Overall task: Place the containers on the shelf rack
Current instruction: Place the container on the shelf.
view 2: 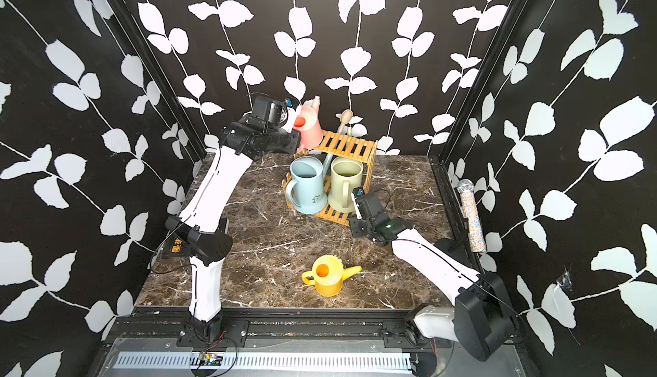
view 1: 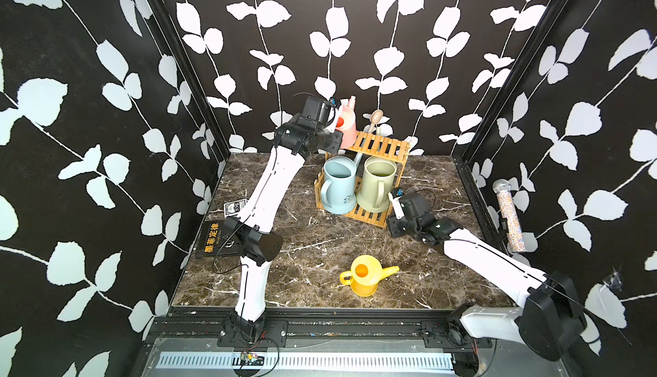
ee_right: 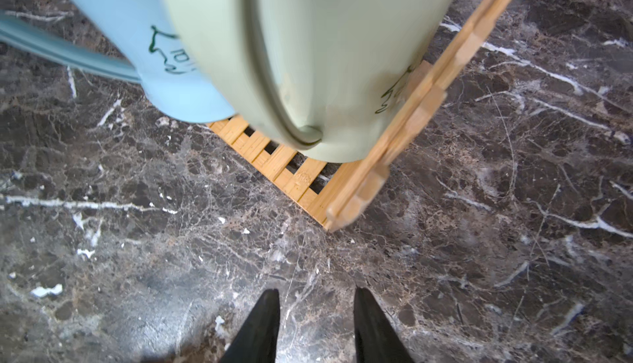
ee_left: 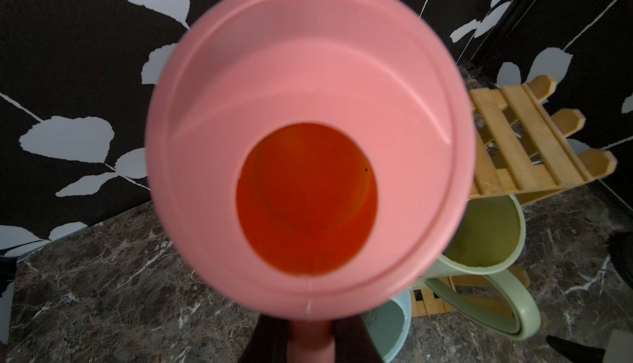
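Black leaf-print walls, dark marble tabletop (view 1: 320,243), light wooden two-tier slatted rack (view 1: 382,145) at the back. The tall pale blue watering can (view 1: 337,186) and tall sage green watering can (view 1: 377,186) stand side by side on its lower tier. The small yellow watering can (view 1: 364,275) sits on the tabletop, well apart from the rack.

Your left gripper (ee_left: 310,330) is clamped on the handle of the small pink watering can (view 1: 347,126), holding it tilted at the end of the top tier nearest that arm. I can't tell if its base touches the slats. Your right gripper (ee_right: 314,296) has jaws apart and is empty, just beside the rack's front corner.

Risks, my read:
- Release the pink can while tilted and it likely topples off the end.
- Its base may snag the picket rail.
- A long spout with a rounded tip (view 1: 376,119) rises past the top tier; slide too far along and you clip it.
- Swing the right arm carelessly and you nudge the rack, rocking both tall cans.
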`<state>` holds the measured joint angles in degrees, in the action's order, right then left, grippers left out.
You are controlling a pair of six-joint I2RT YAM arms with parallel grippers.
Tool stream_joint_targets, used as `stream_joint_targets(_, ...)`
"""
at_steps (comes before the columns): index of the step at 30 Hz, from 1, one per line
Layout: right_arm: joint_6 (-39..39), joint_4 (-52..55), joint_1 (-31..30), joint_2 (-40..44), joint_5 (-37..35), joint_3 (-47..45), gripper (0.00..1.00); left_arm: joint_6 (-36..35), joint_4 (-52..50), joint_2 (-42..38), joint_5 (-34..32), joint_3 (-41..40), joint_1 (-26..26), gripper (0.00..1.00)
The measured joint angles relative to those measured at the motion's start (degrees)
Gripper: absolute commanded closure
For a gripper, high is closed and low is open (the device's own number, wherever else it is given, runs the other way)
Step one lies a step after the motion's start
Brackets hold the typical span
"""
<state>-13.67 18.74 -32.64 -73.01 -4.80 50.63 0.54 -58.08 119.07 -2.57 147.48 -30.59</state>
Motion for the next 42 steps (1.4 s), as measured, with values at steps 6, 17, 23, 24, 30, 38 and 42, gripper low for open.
stream_joint_targets(6,-0.26,-0.07,0.07,2.29,0.39,-1.44,0.49,-0.37,1.53,1.36,-0.09,1.46,0.04,0.72)
stream_joint_targets(17,-0.50,-0.04,0.50,2.80,0.55,-2.43,0.46,-0.50,3.85,3.41,-0.09,3.02,0.22,0.67)
stream_joint_targets(23,-0.55,-0.07,0.79,2.80,0.68,-2.51,0.46,-0.59,4.90,5.46,-0.31,4.46,0.22,0.65)
stream_joint_targets(24,-0.68,-0.07,0.79,2.80,0.76,-2.51,0.46,-0.61,5.11,5.84,-0.52,4.79,0.22,0.64)
stream_joint_targets(30,-2.45,2.58,0.79,5.29,2.08,-2.23,0.44,-1.90,5.70,6.51,-2.47,5.44,0.26,0.50)
stream_joint_targets(38,-11.96,11.91,0.09,13.84,5.81,0.07,0.24,-4.59,5.62,1.31,-4.31,1.16,0.59,0.26)
stream_joint_targets(42,-14.99,18.88,-1.84,15.63,9.88,2.08,0.01,-5.84,5.81,-5.99,-4.55,-3.67,1.16,0.17)
